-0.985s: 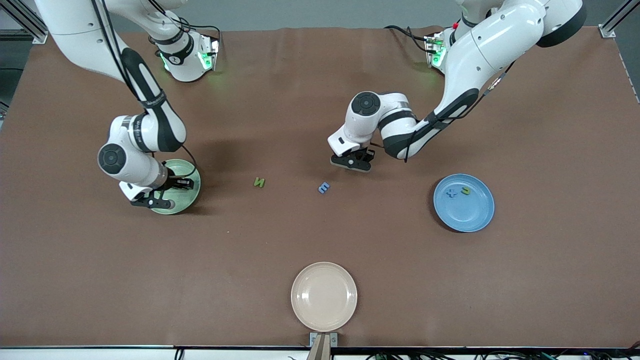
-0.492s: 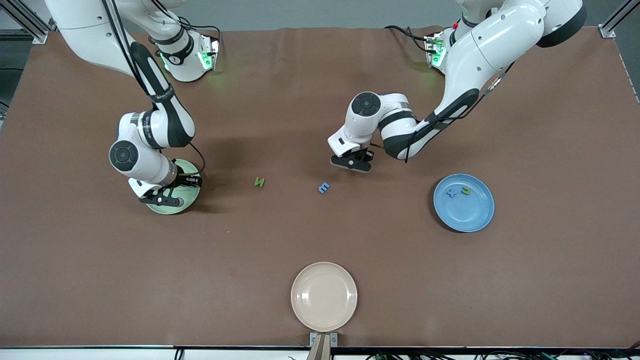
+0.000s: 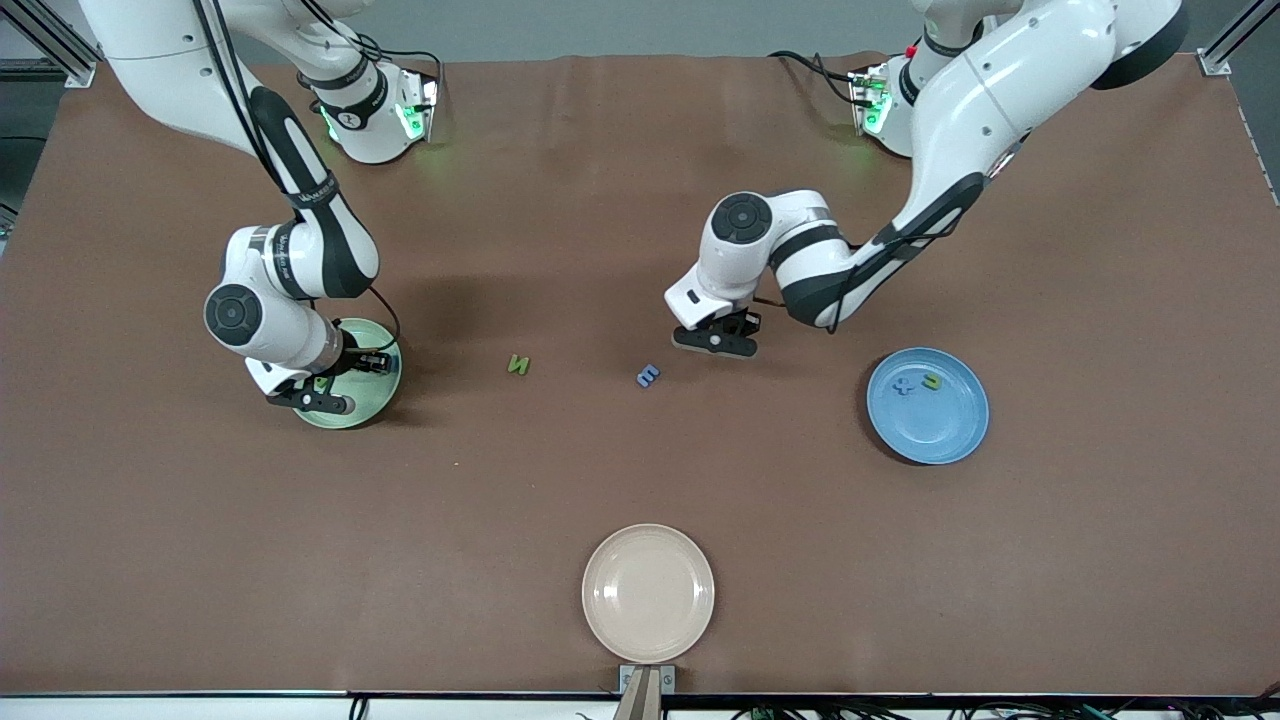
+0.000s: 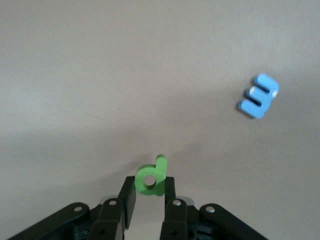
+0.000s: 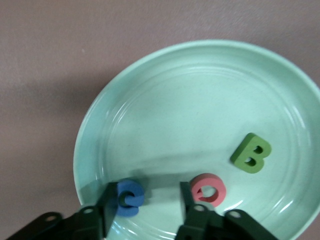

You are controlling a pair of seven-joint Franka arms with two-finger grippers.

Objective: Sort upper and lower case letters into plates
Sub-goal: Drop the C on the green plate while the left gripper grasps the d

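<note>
My left gripper (image 3: 715,338) is shut on a green lowercase "d" (image 4: 150,179) and hangs over bare table beside a blue "m" (image 3: 648,375), which also shows in the left wrist view (image 4: 258,96). My right gripper (image 3: 318,388) is open just above the pale green plate (image 3: 378,388). In the right wrist view (image 5: 147,201) a blue letter (image 5: 129,197) lies in the plate (image 5: 200,115) against one finger, with a pink letter (image 5: 209,189) and a green "B" (image 5: 251,153). A green "N" (image 3: 517,364) lies between the plate and the "m". The blue plate (image 3: 945,430) holds a blue letter (image 3: 903,385) and a green letter (image 3: 932,381).
A cream-beige plate (image 3: 648,592) sits near the table's front edge, nearest the front camera. The brown table (image 3: 640,480) stretches bare around it.
My left gripper has shifted a little toward the blue plate with the green "d". My right gripper has shifted slightly over the green plate.
</note>
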